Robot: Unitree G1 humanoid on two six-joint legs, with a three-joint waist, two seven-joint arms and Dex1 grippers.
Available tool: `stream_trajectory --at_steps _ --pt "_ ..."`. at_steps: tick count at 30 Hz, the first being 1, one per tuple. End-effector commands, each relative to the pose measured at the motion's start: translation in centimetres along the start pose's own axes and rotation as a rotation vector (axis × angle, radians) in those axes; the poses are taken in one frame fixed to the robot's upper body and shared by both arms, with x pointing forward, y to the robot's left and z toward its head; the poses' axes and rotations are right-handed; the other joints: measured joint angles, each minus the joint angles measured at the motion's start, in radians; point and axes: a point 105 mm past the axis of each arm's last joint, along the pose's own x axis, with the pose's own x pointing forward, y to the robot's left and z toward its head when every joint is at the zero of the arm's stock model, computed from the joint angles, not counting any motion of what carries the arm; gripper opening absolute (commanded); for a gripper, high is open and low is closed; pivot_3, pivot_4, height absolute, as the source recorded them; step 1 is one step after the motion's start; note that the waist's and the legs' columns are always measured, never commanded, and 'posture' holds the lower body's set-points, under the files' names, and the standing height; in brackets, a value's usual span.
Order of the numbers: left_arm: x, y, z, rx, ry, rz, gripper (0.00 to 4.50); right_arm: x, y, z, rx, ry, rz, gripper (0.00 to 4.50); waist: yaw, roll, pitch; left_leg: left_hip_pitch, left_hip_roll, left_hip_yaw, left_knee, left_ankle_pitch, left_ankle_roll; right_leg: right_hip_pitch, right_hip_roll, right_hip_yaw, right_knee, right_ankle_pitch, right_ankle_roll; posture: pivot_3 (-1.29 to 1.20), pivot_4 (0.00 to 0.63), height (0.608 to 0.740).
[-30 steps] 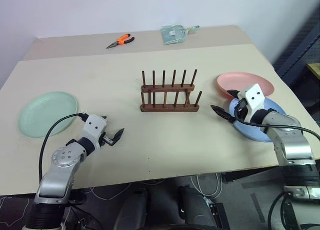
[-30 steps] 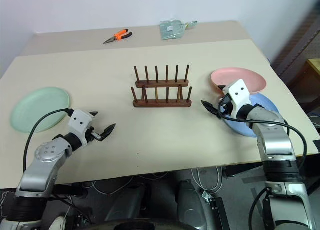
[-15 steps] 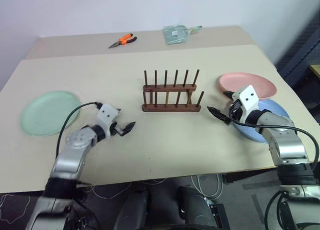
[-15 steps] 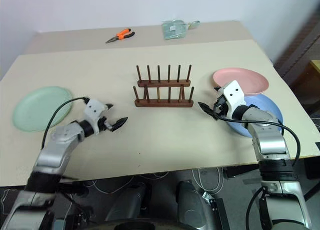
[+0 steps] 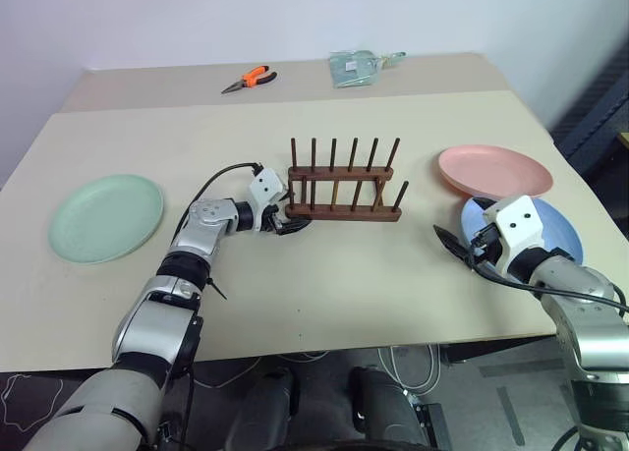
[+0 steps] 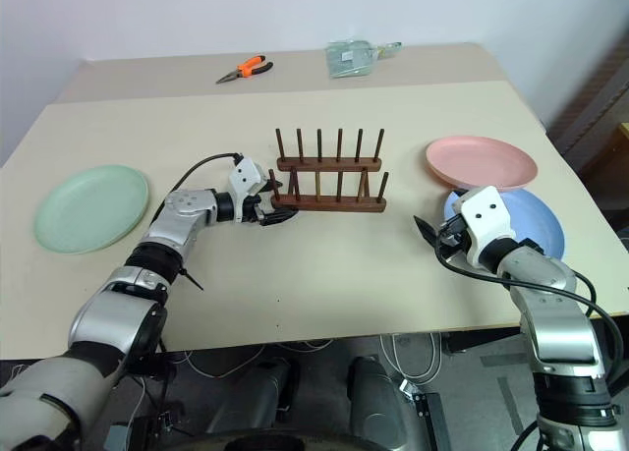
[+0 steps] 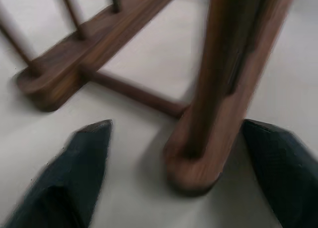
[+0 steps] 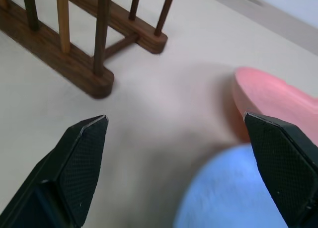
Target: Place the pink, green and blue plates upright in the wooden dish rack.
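Observation:
The wooden dish rack (image 5: 344, 189) stands mid-table with nothing in it. My left gripper (image 5: 291, 222) is at its left end; in the left wrist view its fingers (image 7: 82, 171) stand open astride the near rail's end (image 7: 196, 171), with a gap on one side. The green plate (image 5: 106, 217) lies flat at far left. At right, the pink plate (image 5: 494, 170) lies flat with the blue plate (image 5: 555, 230) in front of it. My right gripper (image 5: 457, 252) hovers open and empty by the blue plate's left rim (image 8: 226, 188).
Orange-handled pliers (image 5: 251, 78) and a clear packet (image 5: 359, 68) lie on the far table strip. The table's front edge (image 5: 324, 348) runs just below both arms. Bare tabletop lies between the rack and the front edge.
My left gripper has swung forward and right from open table to the rack's left end, and its jaws have narrowed. My right gripper drew back a little toward the front edge. The camera shifted slightly.

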Motion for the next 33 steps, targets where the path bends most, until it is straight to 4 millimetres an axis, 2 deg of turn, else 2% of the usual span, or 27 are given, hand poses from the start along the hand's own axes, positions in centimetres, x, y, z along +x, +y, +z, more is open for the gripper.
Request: stream_trajectory --at_steps 1,4,9,13,15,16,17,21,24,26,28,29,33 --pt "0.2 -1.5 -2.1 0.007 0.076 -0.071 2.09 -0.4 -0.3 1.5 -0.015 -0.05 -0.037 4.5 -0.001 0.0 0.0 0.0 0.0 0.0 0.0 0.0 0.0 0.0 0.0 0.0 0.0 0.0 0.0 0.0 0.15 0.739" --pt "0.0 -2.1 -2.5 0.057 0.08 -0.105 0.77 -0.1 -0.4 1.5 -0.02 -0.047 -0.028 4.5 -0.003 0.0 0.0 0.002 0.0 0.0 0.0 0.0 0.0 0.002 0.0 0.0 0.001 0.0 0.0 0.0 0.15 0.739" --pt "-0.9 -3.3 -2.4 0.107 0.039 -0.158 0.77 0.7 -0.6 1.4 -0.026 -0.047 -0.012 4.5 -0.01 0.0 0.0 0.003 0.001 0.0 -0.001 0.0 0.0 0.003 0.001 0.0 0.0 0.0 0.0 0.0 0.15 0.739" --pt "-3.2 -6.9 -0.9 0.152 -0.045 -0.283 0.77 1.9 -1.5 1.2 -0.04 -0.04 -0.011 4.5 -0.029 0.001 -0.001 0.004 0.001 0.0 -0.002 0.0 0.0 0.002 0.0 0.002 0.0 0.0 0.0 0.0 0.15 0.739" --pt "-4.4 -7.5 -1.2 0.163 -0.012 -0.29 0.77 2.1 -1.7 1.0 -0.049 -0.037 -0.015 4.5 -0.027 0.001 -0.001 0.004 0.001 0.0 -0.003 0.0 0.0 0.002 0.0 0.002 0.001 0.0 0.0 0.0 0.15 0.739" --pt "-4.9 -7.5 -1.5 0.167 0.012 -0.277 1.82 2.1 -1.9 1.0 -0.052 -0.036 -0.015 4.5 -0.025 0.001 -0.001 0.004 0.001 0.0 -0.003 0.0 0.0 0.002 0.001 0.002 0.001 0.0 0.0 0.0 0.15 0.739" --pt "-5.3 -7.4 -1.8 0.168 0.034 -0.259 2.14 2.1 -2.0 0.8 -0.056 -0.033 -0.016 4.5 -0.024 0.001 -0.001 0.004 0.001 0.0 -0.003 0.0 0.0 0.002 0.001 0.002 0.001 0.0 0.0 0.0 0.15 0.739" --pt "-6.6 -6.1 -2.9 0.159 0.111 -0.145 4.09 1.3 -2.7 0.1 -0.081 -0.004 -0.016 4.5 -0.024 0.001 -0.001 0.004 0.002 0.0 -0.002 0.0 0.0 0.003 0.001 0.002 0.001 -0.001 0.0 0.0 0.15 0.739" --pt "-8.3 -5.6 -3.6 0.124 0.158 -0.101 4.09 -0.1 -3.1 -0.3 -0.097 0.022 0.007 4.5 -0.025 0.001 -0.001 0.004 0.002 0.0 -0.003 0.0 0.0 0.003 0.001 0.001 0.001 -0.001 0.0 0.0 0.15 0.739" --pt "-9.9 -5.8 -4.1 0.081 0.192 -0.094 4.14 -1.3 -2.7 -0.4 -0.085 0.034 0.064 3.94 -0.029 0.001 -0.001 0.005 0.002 0.0 -0.003 0.0 0.0 0.002 0.001 0.002 0.001 -0.001 0.0 0.0 0.15 0.739" --pt "-11.3 -6.5 -4.5 0.031 0.219 -0.105 3.61 -2.3 -1.8 -0.5 -0.078 0.052 0.134 3.21 -0.036 0.003 -0.001 0.005 0.003 0.0 -0.003 0.0 0.0 0.002 0.001 0.002 0.001 -0.001 0.0 0.0 0.15 0.739" --pt "-12.0 -7.6 -4.5 -0.01 0.222 -0.138 3.33 -2.9 -0.6 -0.5 -0.071 0.068 0.206 2.62 -0.038 0.003 -0.002 0.006 0.004 0.0 -0.004 0.0 0.0 0.002 0.001 0.002 0.001 -0.002 -0.001 0.0 0.15 0.739" --pt "-12.0 -11.1 -3.7 -0.105 0.197 -0.233 1.22 -3.9 3.4 0.1 -0.031 0.084 0.405 0.38 -0.04 0.004 -0.002 0.006 0.006 0.0 -0.004 -0.001 0.0 0.003 0.001 0.002 0.001 -0.007 -0.002 0.0 0.15 0.739"
